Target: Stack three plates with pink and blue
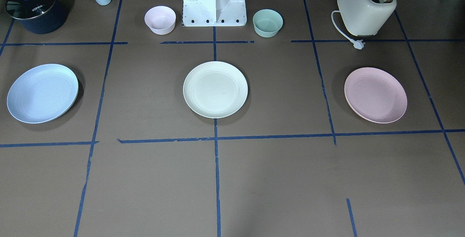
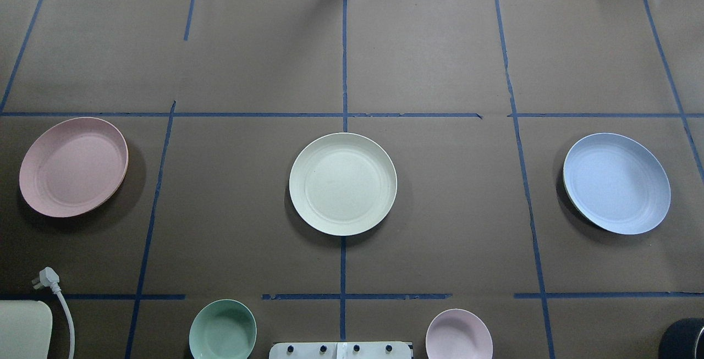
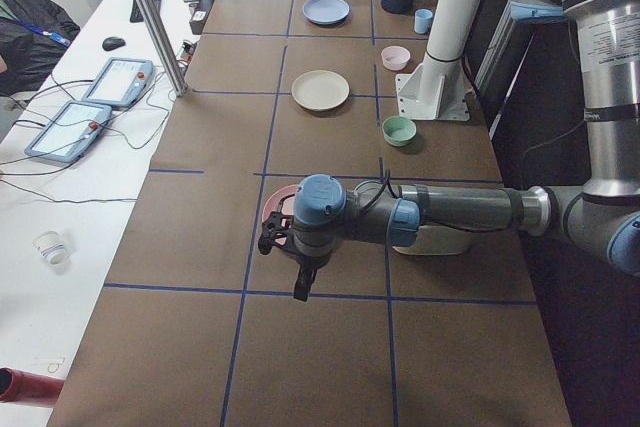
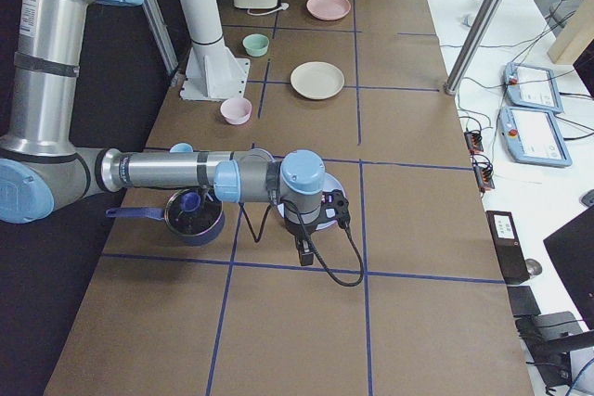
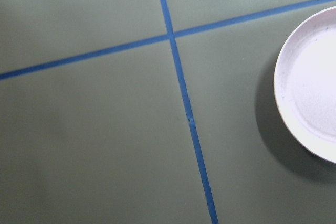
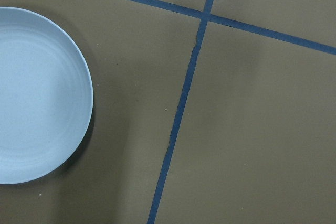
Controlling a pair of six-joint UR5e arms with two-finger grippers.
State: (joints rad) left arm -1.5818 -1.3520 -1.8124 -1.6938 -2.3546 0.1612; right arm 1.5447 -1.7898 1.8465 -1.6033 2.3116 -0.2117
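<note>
1. Three plates lie in a row across the table [image 2: 440, 210], well apart: the pink plate [image 2: 73, 166] on the robot's left, the cream plate [image 2: 342, 183] in the middle, the blue plate [image 2: 616, 183] on its right.
2. Likely reason: each arm has a coloured plate on its own side, with cream as a shared base between them.
3. The left gripper [image 3: 300, 287] hangs above the table near the pink plate, the right gripper [image 4: 303, 252] near the blue. Only the side views show them, so I cannot tell whether either is wide or closed.
4. The plates are shallow, matte and face up, with raised rims and faint rings. Nothing stacked yet.
</note>
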